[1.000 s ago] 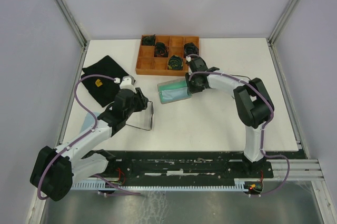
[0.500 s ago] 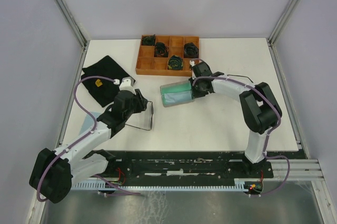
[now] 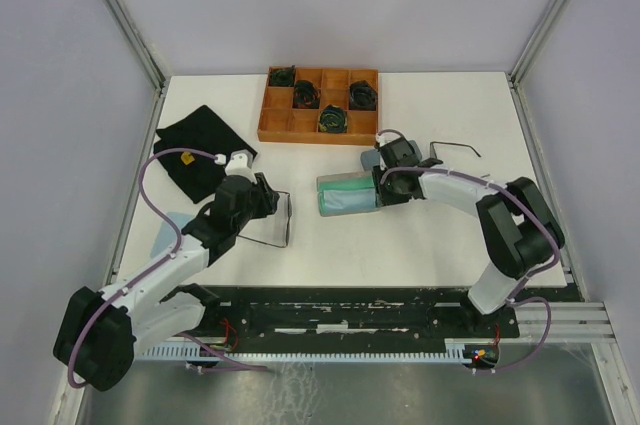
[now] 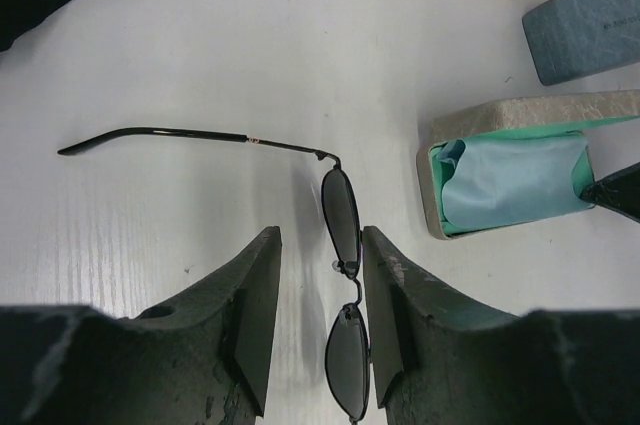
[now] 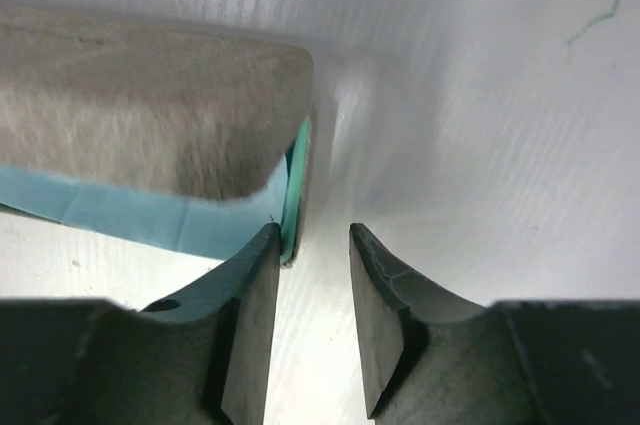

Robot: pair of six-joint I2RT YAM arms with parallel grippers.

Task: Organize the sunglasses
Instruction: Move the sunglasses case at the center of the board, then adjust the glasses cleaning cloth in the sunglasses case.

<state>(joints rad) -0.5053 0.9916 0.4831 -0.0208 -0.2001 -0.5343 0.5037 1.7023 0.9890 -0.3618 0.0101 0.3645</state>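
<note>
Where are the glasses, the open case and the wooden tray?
sunglasses (image 4: 341, 213): left wrist view, on the upper lens.
open case (image 4: 540, 108): left wrist view, on its grey shell.
wooden tray (image 3: 295, 133): top view, on its near wall.

The bottom edge cuts the near lens of the sunglasses, which lie between the fingers of the left claw, and their second arm cannot be made out. Right of this claw, the grey case and the blue case run out of the picture. Left of the right claw the grey case is cut too, and the claw covers part of its lining.
</note>
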